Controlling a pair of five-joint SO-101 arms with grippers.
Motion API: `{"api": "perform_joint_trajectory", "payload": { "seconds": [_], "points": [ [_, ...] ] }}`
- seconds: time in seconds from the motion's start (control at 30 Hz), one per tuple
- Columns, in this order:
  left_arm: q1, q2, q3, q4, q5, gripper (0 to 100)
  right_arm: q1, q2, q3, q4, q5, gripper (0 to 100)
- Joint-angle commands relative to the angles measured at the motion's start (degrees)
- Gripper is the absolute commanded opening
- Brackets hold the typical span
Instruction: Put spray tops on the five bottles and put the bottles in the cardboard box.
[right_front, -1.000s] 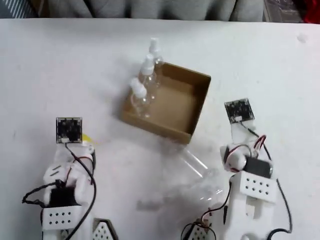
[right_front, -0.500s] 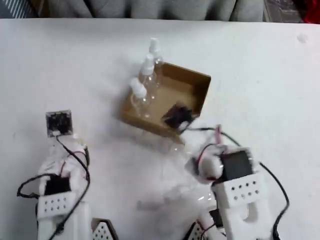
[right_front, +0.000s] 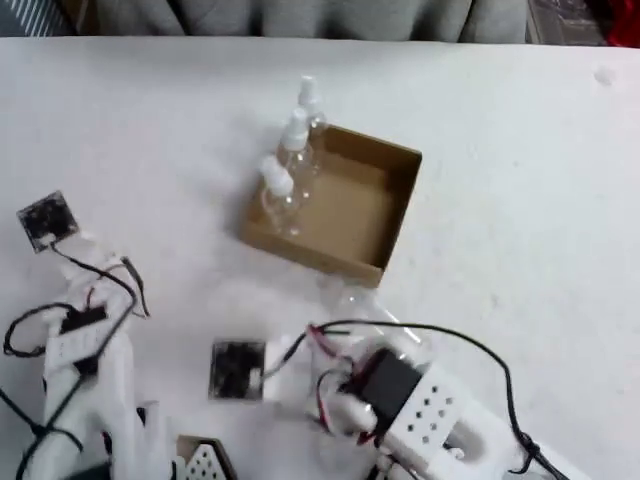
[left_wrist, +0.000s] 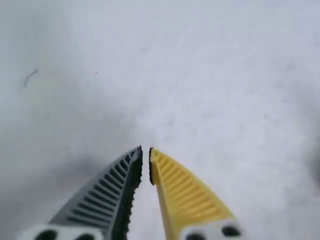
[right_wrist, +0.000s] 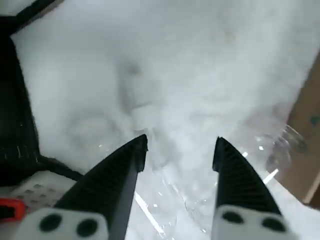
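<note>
The cardboard box (right_front: 395, 165) stands open at mid-table. Three clear bottles with white spray tops (right_front: 278, 190) line its left wall; I cannot tell if they are inside it. An uncapped clear bottle (right_front: 372, 312) lies on the table just in front of the box. My right gripper (right_wrist: 181, 142) is open above a clear bottle (right_wrist: 197, 202) lying on the table, with another bottle's open neck (right_wrist: 286, 141) by the box wall (right_wrist: 306, 125). The right arm (right_front: 400, 395) sits at the near edge. My left gripper (left_wrist: 145, 151) is shut and empty over bare table, its arm (right_front: 75, 330) at the far left.
The table (right_front: 520, 200) is white, with open surface right of the box and at the back. Black cables (right_front: 430, 330) loop off the right arm near the lying bottle. Grey fabric (right_front: 300, 15) lines the table's far edge.
The right arm swung from right of the box across its front to the near middle, now pointing left. The left arm shifted left and farther back.
</note>
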Motion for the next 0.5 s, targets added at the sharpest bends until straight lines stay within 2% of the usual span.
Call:
{"api": "perform_joint_trajectory", "payload": {
  "seconds": [0.0, 0.2, 0.47],
  "points": [
    [-3.03, 9.89, -9.05, -1.67, 5.98, 2, -4.35, -0.31, 0.18, -0.92, 0.44, 24.6],
    [-6.11, 21.76, -16.88, -1.14, 11.16, 2, -7.69, -0.31, 7.47, -7.78, 0.53, 28.7],
    [-6.64, 22.46, -18.64, 1.76, 11.25, 2, -7.52, -0.31, 14.95, -16.92, 3.16, 28.7]
  ]
}}
